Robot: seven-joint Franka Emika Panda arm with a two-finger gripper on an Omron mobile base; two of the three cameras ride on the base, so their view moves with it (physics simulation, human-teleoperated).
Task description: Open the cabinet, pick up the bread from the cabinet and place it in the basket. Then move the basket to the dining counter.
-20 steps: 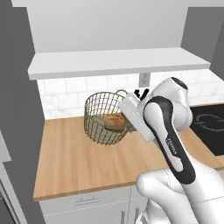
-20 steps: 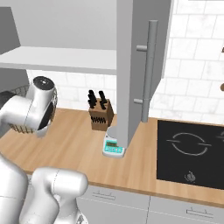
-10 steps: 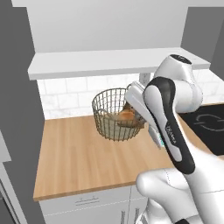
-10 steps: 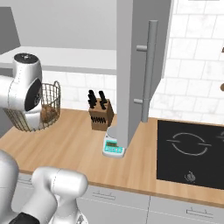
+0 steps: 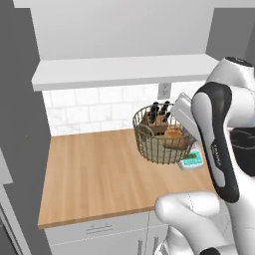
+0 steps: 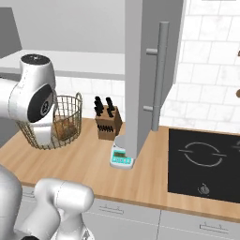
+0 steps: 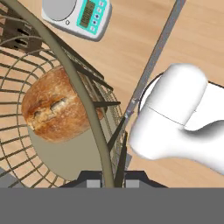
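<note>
You are looking at a home kitchen: a wooden surface (image 6: 154, 180) is running under white wall tiles (image 6: 206, 89), carrying a black cooktop (image 6: 204, 161), a knife block (image 6: 108, 123) and a kitchen scale (image 6: 121, 158).

We see the wire basket (image 5: 162, 138) raised above the wooden counter (image 5: 99, 174), at the right side of the top. The bread (image 5: 174, 137) lies inside it. Our arm (image 5: 219, 134) reaches to the basket's right rim. Behind the mesh stands a knife block (image 5: 155, 116), and a small scale (image 5: 191, 160) sits just below the basket. A white shelf (image 5: 124, 71) runs above the white tiles (image 5: 89, 112).
</note>
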